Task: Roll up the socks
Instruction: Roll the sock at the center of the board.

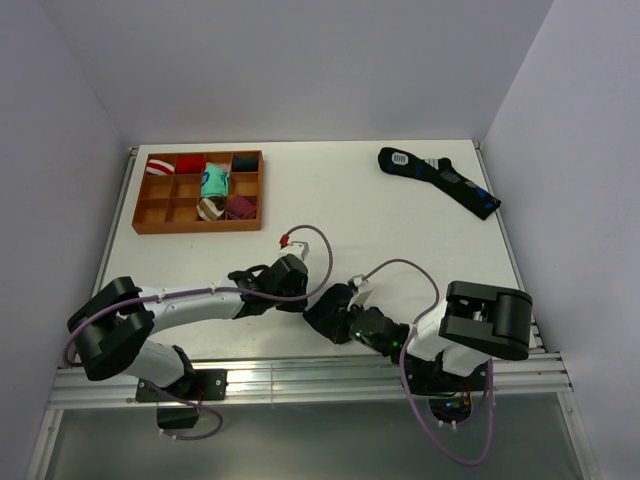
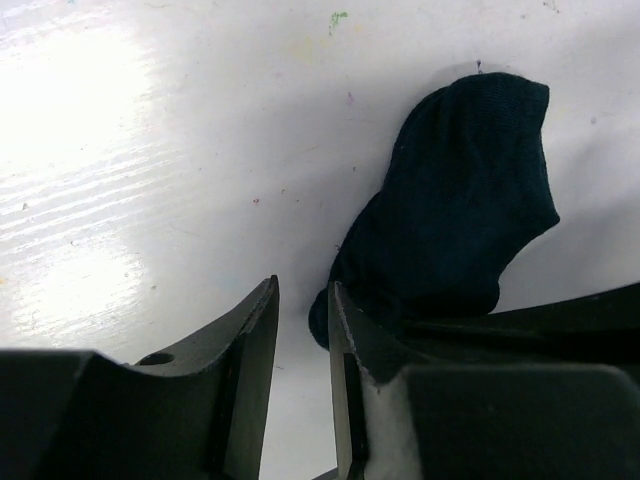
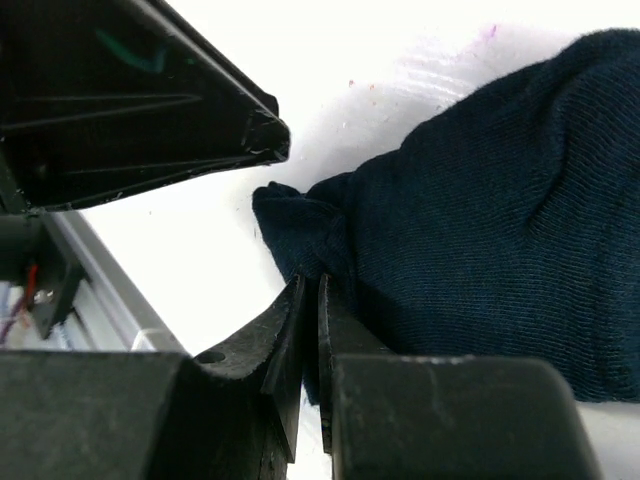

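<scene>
The socks [image 2: 460, 200] are a dark navy bundle lying on the white table, close to its front edge. My left gripper [image 2: 302, 285] stands open just to their left, only bare table between its fingers, the right finger touching the fabric. My right gripper [image 3: 311, 280] is shut on a bunched edge of the socks [image 3: 480, 230], with the fabric pinched between its fingertips. In the top view both grippers meet over the same spot, the left gripper [image 1: 296, 283] beside the right gripper [image 1: 322, 308], and they hide only part of the socks.
An orange compartment tray [image 1: 150, 215] with colourful sock bundles sits at the back left. A longer black sock with blue patches and a white label [image 1: 440, 180] lies at the back right. The metal rail of the table's front edge [image 1: 300, 375] runs just in front of the grippers.
</scene>
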Controlling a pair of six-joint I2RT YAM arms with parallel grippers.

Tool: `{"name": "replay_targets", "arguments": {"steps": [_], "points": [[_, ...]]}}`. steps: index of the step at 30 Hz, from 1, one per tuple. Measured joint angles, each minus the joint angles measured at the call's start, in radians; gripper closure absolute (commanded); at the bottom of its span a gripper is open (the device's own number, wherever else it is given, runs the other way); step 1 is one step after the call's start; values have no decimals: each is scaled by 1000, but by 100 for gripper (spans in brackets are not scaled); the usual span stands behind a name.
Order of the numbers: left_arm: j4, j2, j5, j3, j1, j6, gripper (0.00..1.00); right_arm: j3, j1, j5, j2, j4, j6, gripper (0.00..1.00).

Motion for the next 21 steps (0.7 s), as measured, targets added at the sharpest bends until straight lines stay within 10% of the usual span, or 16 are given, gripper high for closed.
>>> {"name": "replay_targets", "arguments": {"steps": [21], "points": [[222,-129,19,-147,1,1,63,-23,-266,-471,-23,-28,98,89]]}}
